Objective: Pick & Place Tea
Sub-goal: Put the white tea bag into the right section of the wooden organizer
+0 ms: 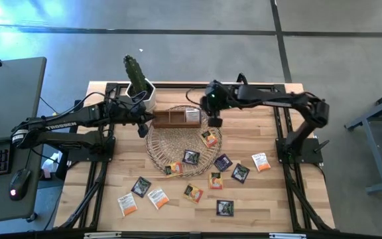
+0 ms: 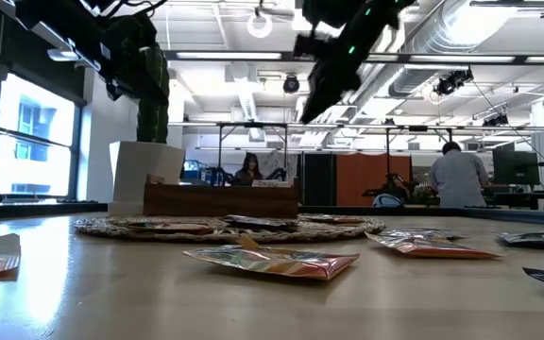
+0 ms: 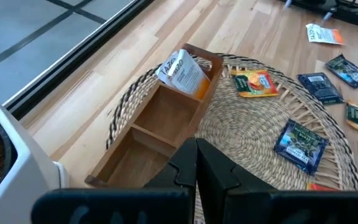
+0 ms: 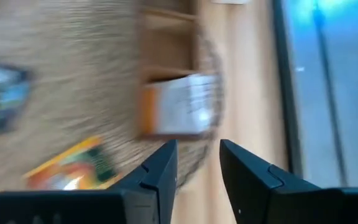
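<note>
The tea is several small square sachets. Two orange-and-white sachets stand tilted in the end compartment of the brown wooden box (image 1: 171,119), their upper parts above the box wall. Three sachets lie flat on the round wicker mat (image 1: 178,149); two of them are orange (image 1: 209,139). Several more lie on the table toward the near edge. My right gripper (image 4: 197,155) hovers open above that end of the box (image 4: 166,43), with nothing between its fingers. My left gripper (image 3: 196,163) is shut and empty, above the box's other end.
A cactus in a white pot (image 1: 141,89) stands just behind the box at the far edge. A side desk with a keyboard and a mouse (image 1: 18,184) lies left of the table. People (image 2: 456,175) show in the room beyond.
</note>
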You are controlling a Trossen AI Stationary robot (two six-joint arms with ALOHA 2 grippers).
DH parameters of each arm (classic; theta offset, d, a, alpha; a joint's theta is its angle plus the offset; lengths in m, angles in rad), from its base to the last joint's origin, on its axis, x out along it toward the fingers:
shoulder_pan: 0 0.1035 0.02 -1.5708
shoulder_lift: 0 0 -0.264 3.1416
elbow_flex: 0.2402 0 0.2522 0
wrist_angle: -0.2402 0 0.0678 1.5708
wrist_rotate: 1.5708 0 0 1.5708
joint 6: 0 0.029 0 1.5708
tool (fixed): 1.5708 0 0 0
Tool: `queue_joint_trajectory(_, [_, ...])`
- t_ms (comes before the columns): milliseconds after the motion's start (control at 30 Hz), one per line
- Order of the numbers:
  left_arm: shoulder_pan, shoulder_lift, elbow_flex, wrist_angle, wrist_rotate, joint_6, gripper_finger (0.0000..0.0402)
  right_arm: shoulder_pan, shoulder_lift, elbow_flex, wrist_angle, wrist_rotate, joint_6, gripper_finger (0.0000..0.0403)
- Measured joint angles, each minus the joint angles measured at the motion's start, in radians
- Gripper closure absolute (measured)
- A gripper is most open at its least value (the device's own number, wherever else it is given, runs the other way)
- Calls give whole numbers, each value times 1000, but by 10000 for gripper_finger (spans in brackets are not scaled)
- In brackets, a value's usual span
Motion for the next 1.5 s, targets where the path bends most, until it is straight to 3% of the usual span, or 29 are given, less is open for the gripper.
queue_joint_trajectory(133, [0, 0, 0, 0, 0, 0, 401, 102, -74, 0, -165, -11, 121, 280])
queue_joint_trajectory(300, [0, 0, 0, 1, 0, 0, 401, 257, -114, 0, -379, 70, 361, 272])
queue_joint_trajectory(500, [0, 0, 1, 1, 1, 0, 401, 391, -119, -7, -607, -20, 613, 273])
queue_joint_trajectory(767, [0, 0, 1, 2, 2, 0, 401, 475, -164, -232, -544, -123, 722, 273])
queue_joint_trajectory(1033, [0, 0, 1, 2, 2, 0, 401, 483, -264, -496, -543, -174, 796, 273])
queue_joint_trajectory(1300, [0, 0, 1, 1, 2, 0, 401, 394, -369, -735, -455, -186, 829, 273])
queue_joint_trajectory(1500, [0, 0, 1, 1, 2, 0, 401, 334, -379, -761, -402, -207, 873, 273])
